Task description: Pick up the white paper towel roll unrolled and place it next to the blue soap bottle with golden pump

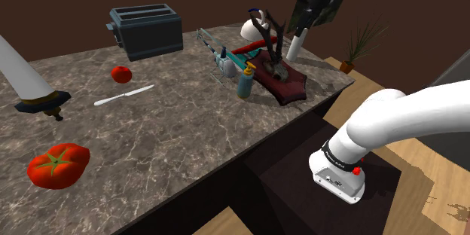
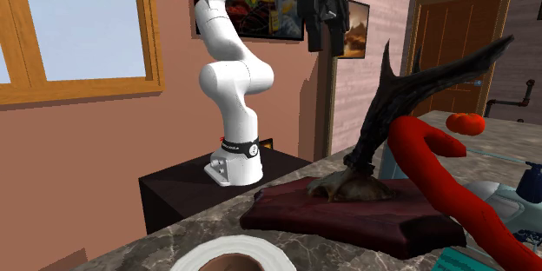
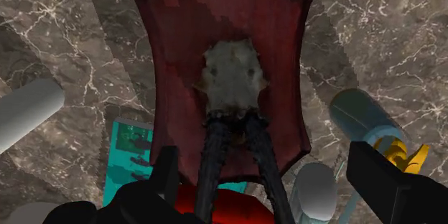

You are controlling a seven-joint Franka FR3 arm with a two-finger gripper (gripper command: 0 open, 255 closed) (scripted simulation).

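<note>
Roll (image 2: 252, 245) sits nearest, end-on at the second exterior view's bottom edge: white ring, brown core; the dark red plaque (image 2: 347, 213) lies just behind it.

Shoulder view: roll (image 1: 296, 47) on end at the counter's (image 1: 188, 128) far right edge, just beside the plaque (image 1: 290, 83); whether the two touch I cannot tell. Bottle (image 1: 245, 83), blue with a golden pump, stands upright at the plaque's other side, toward that view's left; roll and bottle are apart, with the plaque between.

Gripper (image 1: 301, 28) hangs above the roll and plaque; in the second exterior view the gripper (image 2: 320, 43) is high, the white arm (image 2: 234, 78) below and behind it.

Wrist view: gripper (image 3: 269, 165) looks straight down on the plaque (image 3: 215, 29); fingers (image 3: 166, 172) are spread wide with nothing in them; dark antlers (image 3: 215, 165) rise between them, no contact seen. Roll (image 3: 29, 111) lies to one side of the plaque, bottle (image 3: 359, 118) to the other.

Elsewhere on the counter, shoulder view: toaster (image 1: 144, 30) at the back; small tomato (image 1: 120, 73) and knife (image 1: 124, 95) mid-counter; big tomato (image 1: 58, 165) at the near left.
</note>
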